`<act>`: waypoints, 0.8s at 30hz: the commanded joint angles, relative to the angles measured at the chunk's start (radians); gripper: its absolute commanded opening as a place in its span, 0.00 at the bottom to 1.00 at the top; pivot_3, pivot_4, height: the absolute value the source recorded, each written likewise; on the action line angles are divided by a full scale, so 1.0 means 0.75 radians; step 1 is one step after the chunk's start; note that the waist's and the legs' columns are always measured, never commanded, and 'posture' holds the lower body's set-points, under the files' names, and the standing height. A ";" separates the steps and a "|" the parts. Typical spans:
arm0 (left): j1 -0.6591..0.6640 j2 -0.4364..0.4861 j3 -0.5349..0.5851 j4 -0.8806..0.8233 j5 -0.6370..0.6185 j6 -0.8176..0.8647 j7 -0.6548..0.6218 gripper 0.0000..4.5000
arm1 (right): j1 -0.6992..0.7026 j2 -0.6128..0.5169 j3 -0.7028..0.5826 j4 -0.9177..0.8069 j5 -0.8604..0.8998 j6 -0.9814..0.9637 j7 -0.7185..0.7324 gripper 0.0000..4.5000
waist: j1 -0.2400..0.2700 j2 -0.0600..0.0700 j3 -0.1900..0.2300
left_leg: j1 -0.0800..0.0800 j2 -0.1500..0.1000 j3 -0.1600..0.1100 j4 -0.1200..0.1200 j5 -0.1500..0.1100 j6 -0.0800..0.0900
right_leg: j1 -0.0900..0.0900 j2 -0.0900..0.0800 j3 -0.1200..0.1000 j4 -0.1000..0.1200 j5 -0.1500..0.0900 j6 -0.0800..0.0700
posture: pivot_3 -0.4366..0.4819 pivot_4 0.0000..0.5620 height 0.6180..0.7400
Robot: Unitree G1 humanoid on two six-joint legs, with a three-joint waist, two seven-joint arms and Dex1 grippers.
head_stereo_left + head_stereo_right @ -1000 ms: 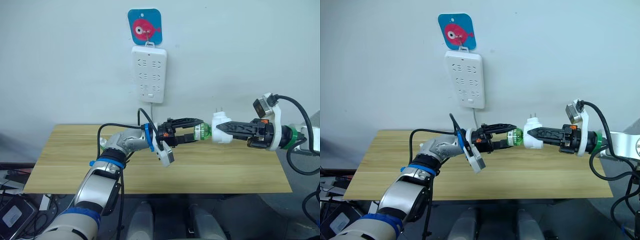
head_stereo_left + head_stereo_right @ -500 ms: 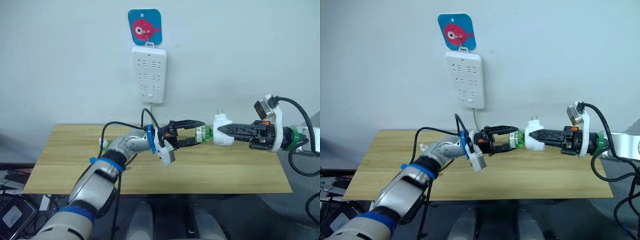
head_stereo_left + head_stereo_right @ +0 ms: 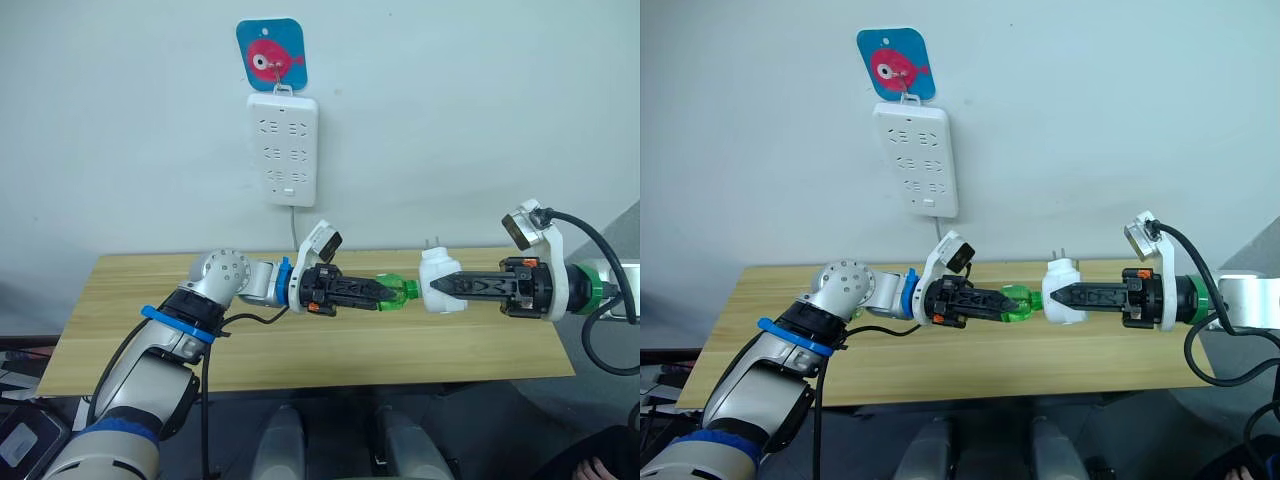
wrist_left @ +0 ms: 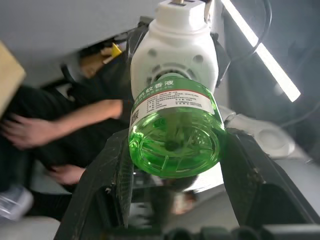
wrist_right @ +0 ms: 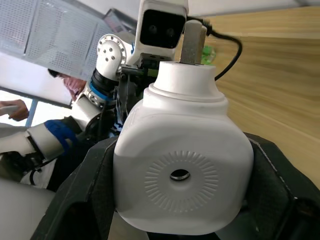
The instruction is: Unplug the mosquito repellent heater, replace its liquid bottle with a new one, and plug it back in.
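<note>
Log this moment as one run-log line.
left gripper: shut on green bottle | right gripper: shut on heater | bottle in heater, above table

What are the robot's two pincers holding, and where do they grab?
The left pincer clamps the green bottle around its body. The right pincer grips the white heater by its sides.

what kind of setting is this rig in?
Likely an indoor lab or test room: a bare wooden table against a plain white wall, a white power strip hung under a fish-picture hook, and a seated person seen in the left wrist view.
</note>
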 commanded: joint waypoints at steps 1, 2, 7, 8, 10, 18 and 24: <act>0.019 -0.032 0.113 -0.028 0.014 0.108 0.007 0.49 | -0.005 -0.032 -0.015 -0.034 0.076 -0.027 0.003 0.68 | 0.001 0.000 0.000 | 0.000 0.000 0.000 0.000 0.000 0.000 | 0.000 0.000 0.000 0.000 0.000 0.000 | 0.64 0.35 1.00; 0.030 -0.035 0.131 -0.039 0.028 0.126 0.005 0.49 | -0.003 -0.037 -0.018 -0.033 0.077 -0.027 0.005 0.68 | 0.002 0.000 0.000 | 0.000 0.000 0.000 0.000 0.000 0.000 | 0.000 0.000 0.000 0.000 0.000 -0.001 | 0.63 0.35 1.00; 0.112 0.056 0.179 -0.161 0.116 0.175 -0.084 0.49 | 0.053 -0.095 -0.076 0.040 0.007 -0.014 0.053 0.68 | 0.003 0.000 0.000 | 0.000 0.000 0.000 -0.001 0.000 0.000 | 0.000 0.000 0.000 -0.001 -0.001 -0.002 | 0.63 0.35 1.00; 0.129 0.076 0.181 -0.180 0.137 0.174 -0.101 0.49 | 0.062 -0.101 -0.089 0.054 -0.019 -0.010 0.072 0.68 | 0.003 0.000 0.000 | 0.000 0.000 0.000 -0.001 0.000 0.000 | 0.000 0.000 0.000 -0.001 -0.001 -0.002 | 0.65 0.34 1.00; 0.159 0.101 0.185 -0.211 0.182 0.159 -0.132 0.49 | 0.073 -0.107 -0.109 0.081 -0.063 -0.004 0.101 0.68 | 0.007 0.000 0.000 | 0.000 0.000 0.000 0.000 0.000 0.000 | 0.000 -0.001 0.000 0.000 -0.001 -0.002 | 0.66 0.34 1.00; 0.310 0.123 0.292 -0.260 0.295 0.082 -0.147 0.49 | 0.152 -0.103 0.095 0.149 -0.917 -0.216 0.139 0.68 | 0.022 0.000 0.000 | 0.000 -0.001 0.005 0.000 0.000 0.000 | -0.001 -0.003 0.004 -0.001 -0.001 -0.002 | 0.67 0.34 1.00; 0.337 0.088 0.311 -0.291 0.359 0.052 -0.144 0.49 | 0.089 0.035 0.385 0.378 -1.582 -0.475 0.143 0.68 | 0.025 0.000 0.000 | 0.000 -0.002 0.010 -0.001 0.000 0.000 | -0.003 -0.004 0.008 -0.001 -0.001 -0.002 | 0.69 0.36 1.00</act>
